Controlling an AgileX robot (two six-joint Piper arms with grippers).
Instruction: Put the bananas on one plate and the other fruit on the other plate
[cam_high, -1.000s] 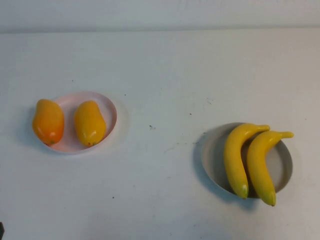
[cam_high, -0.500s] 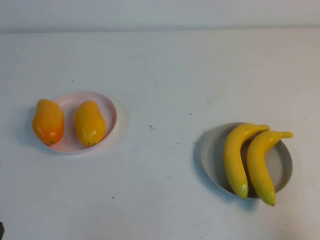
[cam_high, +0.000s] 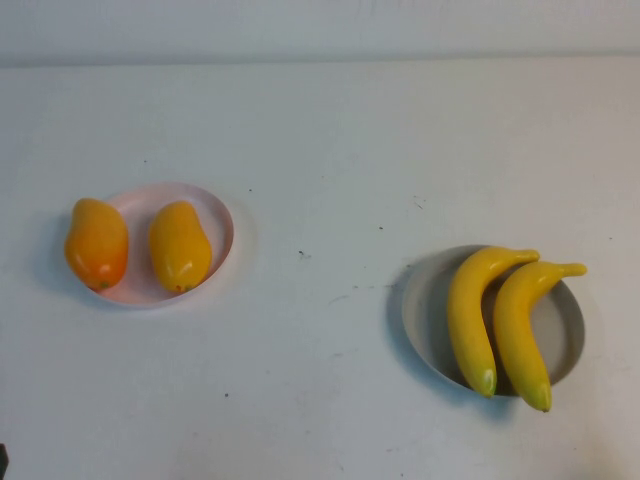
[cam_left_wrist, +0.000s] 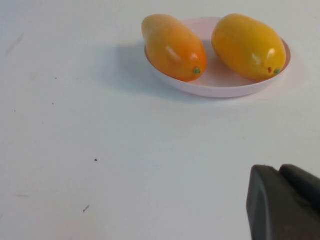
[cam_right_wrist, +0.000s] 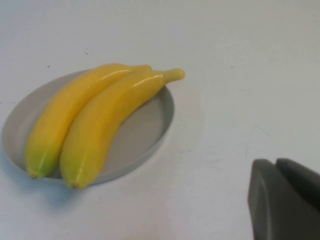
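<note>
Two bananas (cam_high: 470, 315) (cam_high: 520, 325) lie side by side on the grey plate (cam_high: 425, 310) at the right. Two mango-like fruits, a redder one (cam_high: 97, 243) and a yellower one (cam_high: 180, 245), lie on the pink plate (cam_high: 215, 215) at the left. Only the tip of my left gripper shows in the high view. In the left wrist view my left gripper (cam_left_wrist: 280, 170) is shut and empty, well back from the pink plate (cam_left_wrist: 220, 87) and its fruits (cam_left_wrist: 175, 47) (cam_left_wrist: 248, 46). In the right wrist view my right gripper (cam_right_wrist: 276, 162) is shut and empty, apart from the grey plate (cam_right_wrist: 145, 130) with the bananas (cam_right_wrist: 75, 115).
The white table (cam_high: 320, 140) carries only small dark specks between the plates. Its far edge meets a pale wall (cam_high: 320, 25) at the back.
</note>
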